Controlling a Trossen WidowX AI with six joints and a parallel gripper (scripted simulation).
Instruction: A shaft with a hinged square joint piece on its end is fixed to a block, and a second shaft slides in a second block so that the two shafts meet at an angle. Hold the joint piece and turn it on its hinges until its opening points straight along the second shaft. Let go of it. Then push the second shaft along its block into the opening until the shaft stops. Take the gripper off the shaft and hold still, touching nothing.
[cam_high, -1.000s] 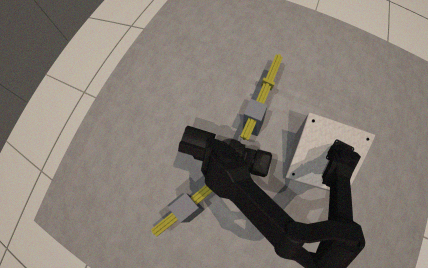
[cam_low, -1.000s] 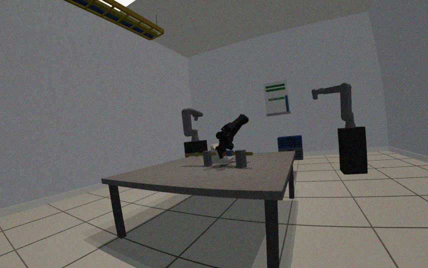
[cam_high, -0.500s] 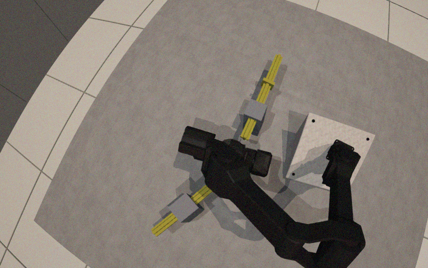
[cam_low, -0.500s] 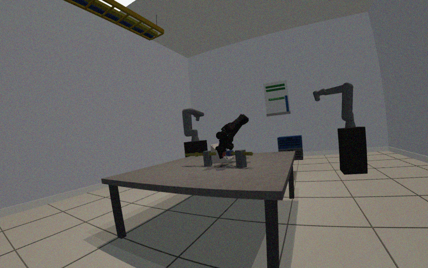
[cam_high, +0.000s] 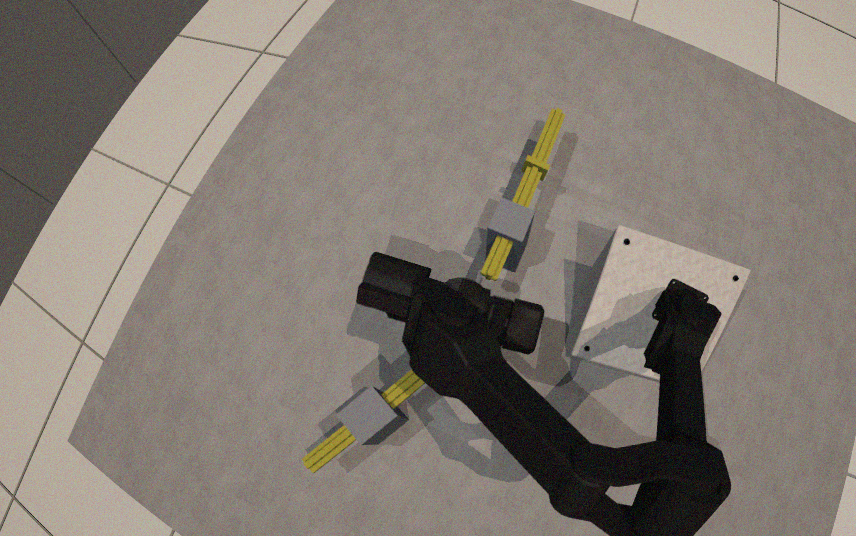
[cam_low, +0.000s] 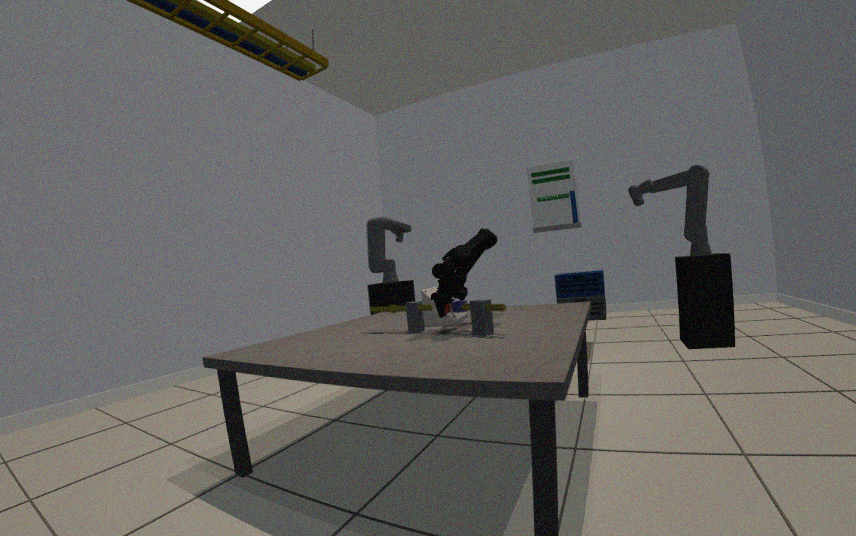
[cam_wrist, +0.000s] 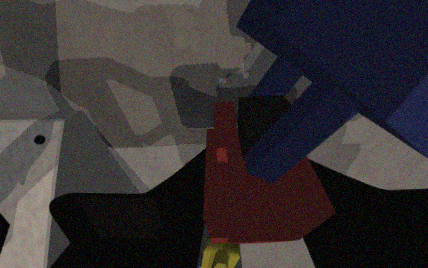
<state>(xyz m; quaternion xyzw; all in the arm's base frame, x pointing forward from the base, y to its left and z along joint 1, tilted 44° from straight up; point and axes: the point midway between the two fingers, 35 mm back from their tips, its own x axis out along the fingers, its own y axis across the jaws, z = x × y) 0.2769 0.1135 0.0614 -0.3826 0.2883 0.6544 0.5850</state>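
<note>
My gripper (cam_wrist: 242, 152) (cam_low: 444, 309) is shut on the red joint piece (cam_wrist: 275, 215); the arm hides this piece in the top view. The blue hinge part (cam_wrist: 320, 65) (cam_low: 458, 306) joins it at upper right in the wrist view. The fixed yellow shaft (cam_high: 328, 448) (cam_low: 499, 307) runs through its grey block (cam_high: 368, 413) (cam_low: 481, 318). The second yellow shaft (cam_high: 548, 137) (cam_low: 382, 309) has a collar (cam_high: 536, 166) well outside its grey block (cam_high: 511, 218) (cam_low: 415, 318). Its near end (cam_wrist: 220, 256) shows just below the red piece in the wrist view. The opening's exact direction is unclear.
A pale plate (cam_high: 663, 252) (cam_wrist: 35, 225) with dark holes lies to the right in the top view, partly under the black arm (cam_high: 524, 410). Both blocks stand on the grey table (cam_high: 284, 189) (cam_low: 353, 353). Other robots and their stands are away from the table.
</note>
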